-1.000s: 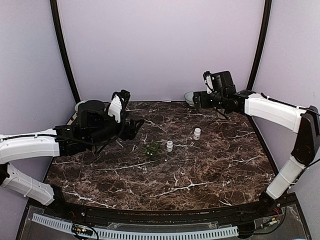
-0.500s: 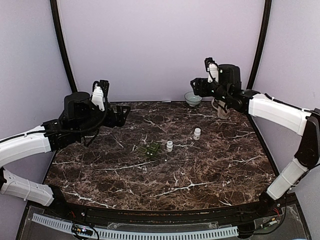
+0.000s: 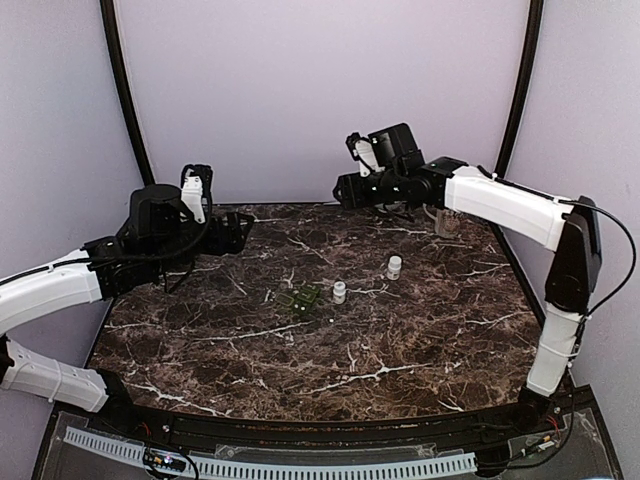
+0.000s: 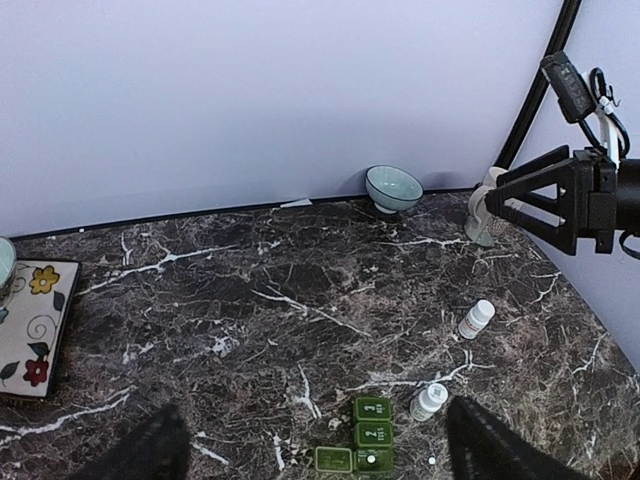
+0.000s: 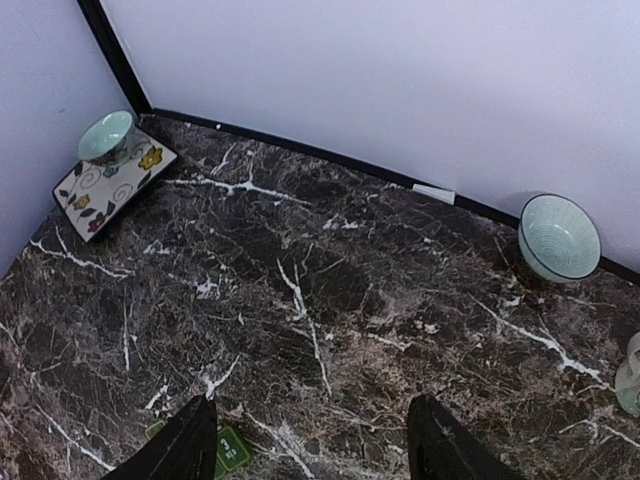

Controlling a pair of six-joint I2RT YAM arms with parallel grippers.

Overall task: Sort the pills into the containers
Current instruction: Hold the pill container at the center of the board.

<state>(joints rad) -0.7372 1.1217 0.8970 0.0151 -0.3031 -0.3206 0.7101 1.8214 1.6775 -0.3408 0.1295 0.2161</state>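
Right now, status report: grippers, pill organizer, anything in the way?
Left gripper and right gripper open, empty, raised off the table. Green pill organizer mid-table; near bottle beside it, far bottle beyond, untouched. Nothing blocking either approach.

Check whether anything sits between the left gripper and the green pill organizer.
Nothing visible does. The left gripper hangs open over the back left of the table, and only bare marble lies between it and the green pill organizer. The two small white bottles stand to the organizer's right, off that line.
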